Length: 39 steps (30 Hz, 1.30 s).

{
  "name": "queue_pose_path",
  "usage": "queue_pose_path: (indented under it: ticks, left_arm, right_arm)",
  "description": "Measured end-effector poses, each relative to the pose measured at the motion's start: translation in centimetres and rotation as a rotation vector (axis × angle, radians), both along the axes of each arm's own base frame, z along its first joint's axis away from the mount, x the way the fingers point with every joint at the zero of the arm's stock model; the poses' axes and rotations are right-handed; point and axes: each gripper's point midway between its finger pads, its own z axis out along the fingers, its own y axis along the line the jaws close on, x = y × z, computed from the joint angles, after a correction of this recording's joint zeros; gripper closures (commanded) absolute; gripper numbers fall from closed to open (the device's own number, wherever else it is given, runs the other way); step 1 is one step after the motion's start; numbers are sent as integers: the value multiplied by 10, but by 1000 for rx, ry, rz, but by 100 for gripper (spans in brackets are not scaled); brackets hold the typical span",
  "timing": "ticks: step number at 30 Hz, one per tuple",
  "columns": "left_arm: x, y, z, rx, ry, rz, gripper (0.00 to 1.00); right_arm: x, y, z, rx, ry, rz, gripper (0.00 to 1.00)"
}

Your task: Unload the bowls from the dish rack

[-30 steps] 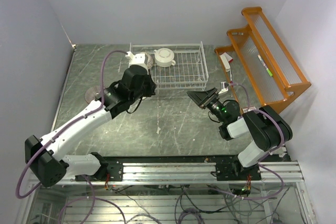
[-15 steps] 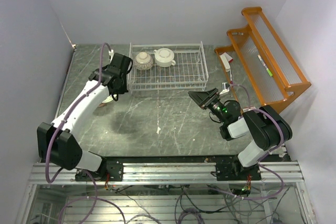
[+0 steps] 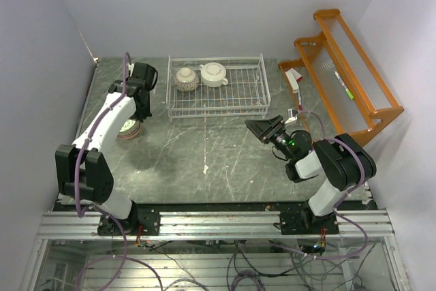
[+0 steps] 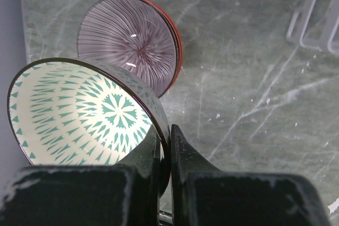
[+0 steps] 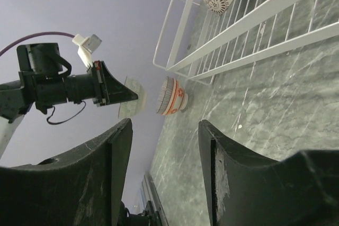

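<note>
left jaws clamp the green-patterned bowl (image 4: 79, 115) by its rim, the red-sided bowl (image 4: 132, 41) just ahead of them on the surface (image 4: 254, 78); right jaws released, farther off.

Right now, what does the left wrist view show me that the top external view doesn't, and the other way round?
Only left wrist: the left fingers pinching the rim of a green-patterned bowl, with a ribbed red-rimmed bowl on the table beyond it. Only top external: two bowls in the dish rack, a grey-patterned one and a white handled one, the open right fingers, the orange shelf. Both: the table, a corner of the rack, and a bowl half hidden under the left arm.
</note>
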Motion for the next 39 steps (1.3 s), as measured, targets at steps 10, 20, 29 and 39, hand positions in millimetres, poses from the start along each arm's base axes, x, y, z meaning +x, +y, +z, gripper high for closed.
queue_pose_path:
  ticks: [10,20,29,39]
  left_arm:
    - [20,22,-14,12,43,65,93]
    - [26,38,-25,-11,58,114,93]
    - [34,40,-29,-45,39,119,93]
    - [40,30,-41,-98,58,91,93]
  right_arm:
    - [-1,1,-5,-6,15,8,48]
    - [-2,-2,-8,-10,20,5,49]
    - [-2,-4,-10,-14,26,7,49]
    - [-2,-4,-15,-19,39,11,50]
